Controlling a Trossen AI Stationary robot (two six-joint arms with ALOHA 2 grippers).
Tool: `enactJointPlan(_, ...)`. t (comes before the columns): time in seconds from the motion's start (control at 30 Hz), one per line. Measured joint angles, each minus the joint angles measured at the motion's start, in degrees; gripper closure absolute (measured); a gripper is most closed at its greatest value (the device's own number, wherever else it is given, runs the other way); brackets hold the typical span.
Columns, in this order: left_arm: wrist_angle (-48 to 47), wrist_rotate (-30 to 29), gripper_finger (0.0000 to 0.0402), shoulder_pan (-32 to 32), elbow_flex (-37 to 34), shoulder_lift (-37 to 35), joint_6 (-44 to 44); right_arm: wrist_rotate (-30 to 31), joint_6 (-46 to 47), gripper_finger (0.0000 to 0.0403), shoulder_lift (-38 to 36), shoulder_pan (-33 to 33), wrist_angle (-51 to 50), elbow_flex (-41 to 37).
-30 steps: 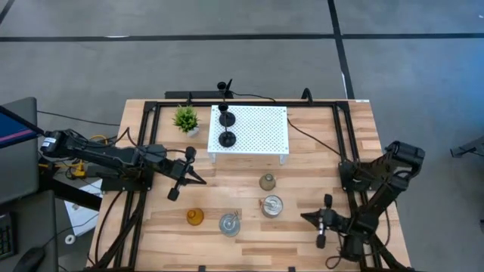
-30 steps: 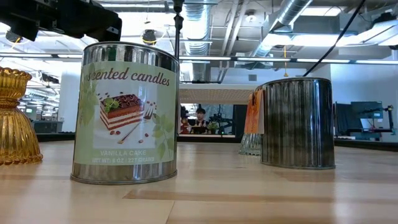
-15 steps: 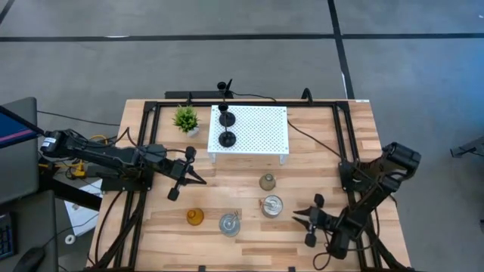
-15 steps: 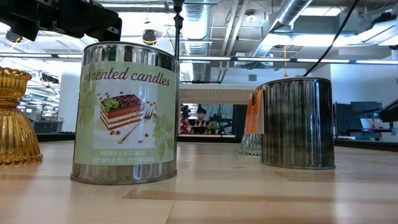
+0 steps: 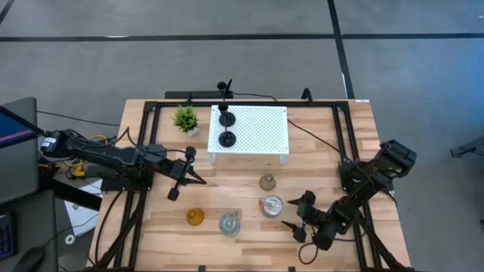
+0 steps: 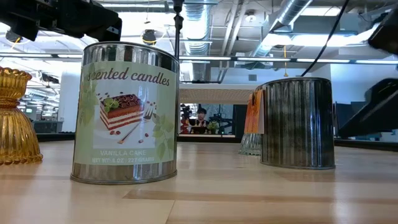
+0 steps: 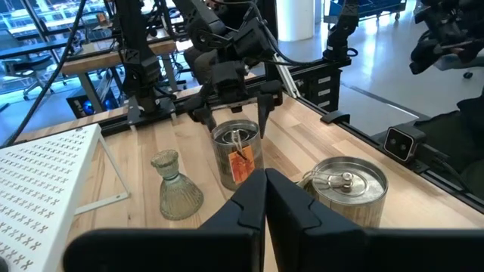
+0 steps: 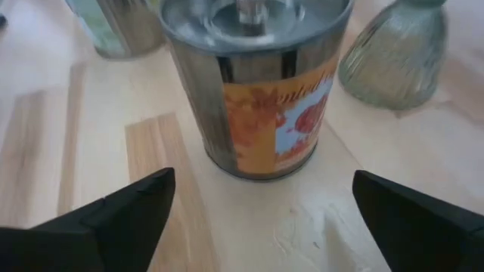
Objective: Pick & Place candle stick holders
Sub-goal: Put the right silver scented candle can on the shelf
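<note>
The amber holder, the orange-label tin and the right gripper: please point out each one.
amber holder (image 5: 195,217): high view, its round top.
orange-label tin (image 8: 261,83): right wrist view, its printed side.
right gripper (image 5: 293,215): high view, the gap between its open fingers, beside the tin.

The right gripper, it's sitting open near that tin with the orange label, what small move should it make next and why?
Probably ease the right gripper forward toward the orange-label tin, so the tin sits between its fingers. The jaws are open and wide apart, the tin stands upright just ahead of them, and nothing is held yet. The greyish bell-shaped holder stands close behind the tin, so a short, straight advance seems safest.
</note>
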Motion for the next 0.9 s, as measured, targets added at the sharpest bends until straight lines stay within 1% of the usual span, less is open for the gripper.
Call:
enactJointPlan(0.07,0.0,0.0,0.0394,0.0,0.02,0.0,0.0,-2.34,-1.66,0.0012,0.0,-1.0,0.29,0.0)
enactJointPlan(0.13,0.0,0.0,0.0394,0.0,0.02,0.0,0.0,-3.54,-2.97,0.0025,0.0,-1.71,0.77,0.0)
enactJointPlan(0.27,-0.02,0.0,0.0394,0.0,0.02,0.0,0.0,-3.66,-2.76,0.0039,0.0,-3.11,0.76,0.0)
enactJointPlan(0.53,-0.13,0.0,0.0394,0.0,0.02,0.0,0.0,-3.96,-3.21,0.0031,0.0,-6.4,0.82,0.0)
enactJointPlan(0.63,-0.29,0.02,0.0394,0.0,0.02,0.02,0.02,-5.86,-6.32,0.0027,0.0,-7.37,2.4,0.0)
enactJointPlan(0.77,-0.28,0.02,0.0394,0.0,0.02,0.02,0.02,-12.33,-13.02,0.0027,0.0,-8.2,7.6,0.0)
enactJointPlan(0.9,-0.47,0.02,0.0394,0.0,0.02,0.02,0.02,-12.4,-16.52,0.0027,-0.07,-8.28,10.55,0.04)
